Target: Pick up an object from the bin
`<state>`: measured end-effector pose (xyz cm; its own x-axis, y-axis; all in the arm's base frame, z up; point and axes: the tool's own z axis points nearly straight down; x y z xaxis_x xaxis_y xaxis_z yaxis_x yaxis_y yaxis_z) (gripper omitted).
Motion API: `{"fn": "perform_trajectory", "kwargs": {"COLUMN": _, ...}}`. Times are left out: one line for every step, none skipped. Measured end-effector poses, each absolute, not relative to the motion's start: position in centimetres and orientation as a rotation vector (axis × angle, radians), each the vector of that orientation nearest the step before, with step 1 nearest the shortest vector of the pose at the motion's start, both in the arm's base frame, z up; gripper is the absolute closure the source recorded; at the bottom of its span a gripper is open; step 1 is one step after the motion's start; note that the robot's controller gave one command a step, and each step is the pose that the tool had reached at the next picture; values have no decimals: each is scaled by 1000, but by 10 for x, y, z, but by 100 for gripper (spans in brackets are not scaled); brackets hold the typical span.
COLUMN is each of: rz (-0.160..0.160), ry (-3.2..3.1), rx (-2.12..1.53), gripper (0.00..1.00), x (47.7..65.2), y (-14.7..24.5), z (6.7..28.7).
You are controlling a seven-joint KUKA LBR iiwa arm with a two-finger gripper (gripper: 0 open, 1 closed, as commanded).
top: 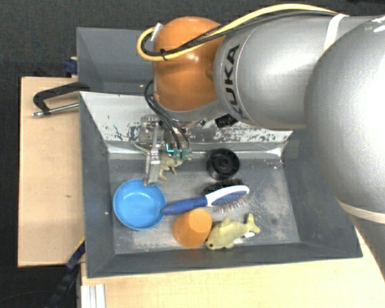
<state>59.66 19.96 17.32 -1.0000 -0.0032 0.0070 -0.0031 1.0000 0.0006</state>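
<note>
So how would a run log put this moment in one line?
gripper: upper left of bin, just above blue bowl | near: blue-handled brush, black round part | grasp: unclear

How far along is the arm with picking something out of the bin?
Done: the gripper is down in the bin, by a small tan thing behind the blue bowl. In hand: nothing I can confirm. Left: grasping and lifting one thing out.
</note>
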Motion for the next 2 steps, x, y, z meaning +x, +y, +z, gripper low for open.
{"fn": "perform_trajectory", "kwargs": {"rz": -1, "ry": -3135, "rx": -38, "gripper": 0, "x": 543, "y": 207, "z": 142}}
{"fn": "perform_trajectory", "kwargs": {"rz": -11, "ry": -3154, "rx": 155, "gripper": 0, "x": 528, "y": 195, "z": 90}}
